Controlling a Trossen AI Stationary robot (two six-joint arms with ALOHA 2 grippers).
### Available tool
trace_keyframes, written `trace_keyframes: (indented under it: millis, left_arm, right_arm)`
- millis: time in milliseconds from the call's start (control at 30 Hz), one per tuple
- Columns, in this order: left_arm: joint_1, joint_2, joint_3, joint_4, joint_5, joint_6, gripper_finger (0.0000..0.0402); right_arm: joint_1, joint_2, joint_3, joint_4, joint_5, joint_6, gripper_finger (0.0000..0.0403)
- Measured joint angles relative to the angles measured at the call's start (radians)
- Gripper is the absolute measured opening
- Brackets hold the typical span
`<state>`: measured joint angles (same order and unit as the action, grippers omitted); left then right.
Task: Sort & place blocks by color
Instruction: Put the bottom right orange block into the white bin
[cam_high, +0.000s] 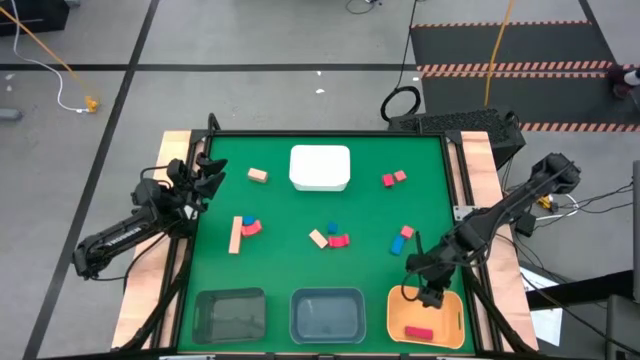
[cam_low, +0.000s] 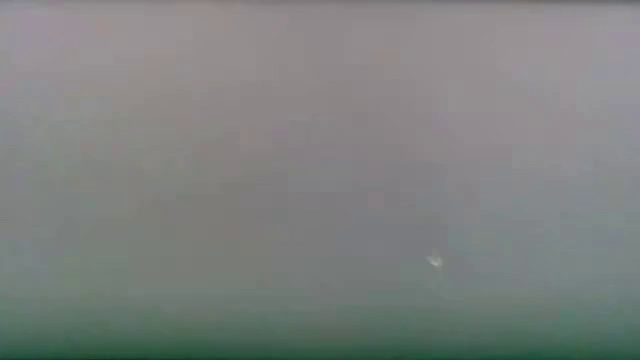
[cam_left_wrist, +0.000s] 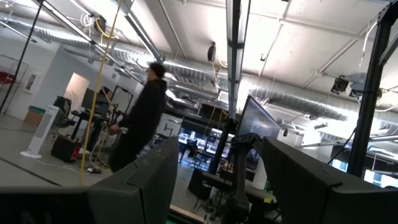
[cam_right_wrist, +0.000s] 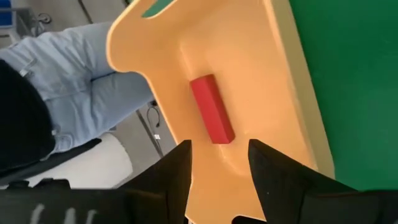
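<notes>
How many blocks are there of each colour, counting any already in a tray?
Red blocks: 6, one of them in the orange tray
Blue blocks: 3
Tan blocks: 3
Total: 12

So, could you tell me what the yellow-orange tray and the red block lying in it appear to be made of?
The yellow-orange tray looks like moulded plastic: smooth, faintly glossy, with rounded walls and a cut-out handle. The red block inside it has crisp edges and a flat, matte painted look, likely painted wood, though plastic cannot be ruled out.

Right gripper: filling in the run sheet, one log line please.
right gripper open over orange tray | red bar lying in tray | left gripper idle at table edge
</notes>
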<state>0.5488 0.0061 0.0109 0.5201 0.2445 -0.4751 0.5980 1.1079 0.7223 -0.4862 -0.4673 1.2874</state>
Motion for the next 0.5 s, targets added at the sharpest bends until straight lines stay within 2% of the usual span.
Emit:
trace_keyframes:
  millis: [167, 500]
  left_arm:
    - [0.0, 0.0, 0.0, 0.0, 0.0, 0.0, 0.0232]
    - [0.0, 0.0, 0.0, 0.0, 0.0, 0.0, 0.0232]
  right_arm:
    - [0.0, -0.027, 0.0, 0.005, 0.031, -0.028, 0.0143]
    - [-0.047, -0.034, 0.0, 0.058, 0.24, -0.203, 0.0139]
